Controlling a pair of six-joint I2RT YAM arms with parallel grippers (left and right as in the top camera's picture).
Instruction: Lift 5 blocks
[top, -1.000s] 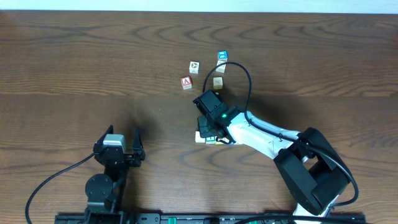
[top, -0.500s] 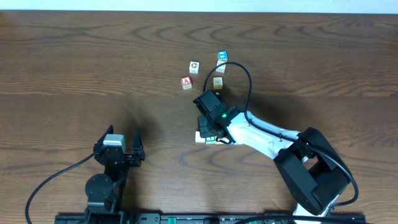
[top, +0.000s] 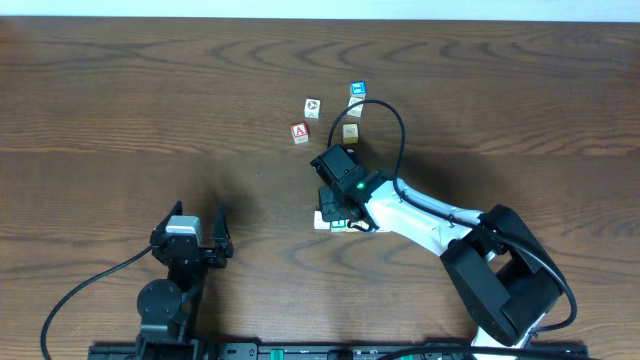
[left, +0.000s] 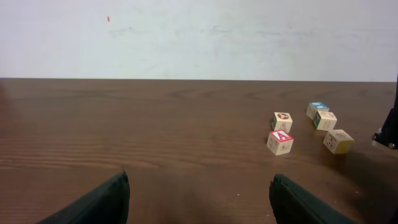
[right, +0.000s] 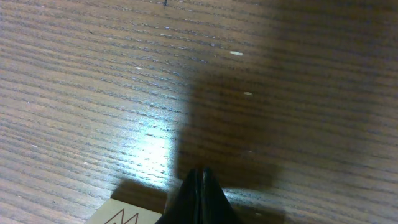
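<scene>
The overhead camera looks straight down on the whole worktop (top: 120, 80) from well above, with both arms entering at the bottom edge. The left wrist camera sits low and looks level across the wood to a white wall (left: 199, 37), the left tool (left: 202, 202) framing its bottom edge. The red "A" cube (left: 280, 142) at its right also shows at upper centre overhead. The right wrist camera hangs very close, facing down on the grain, the right tool (right: 200, 193) at bottom centre.
</scene>
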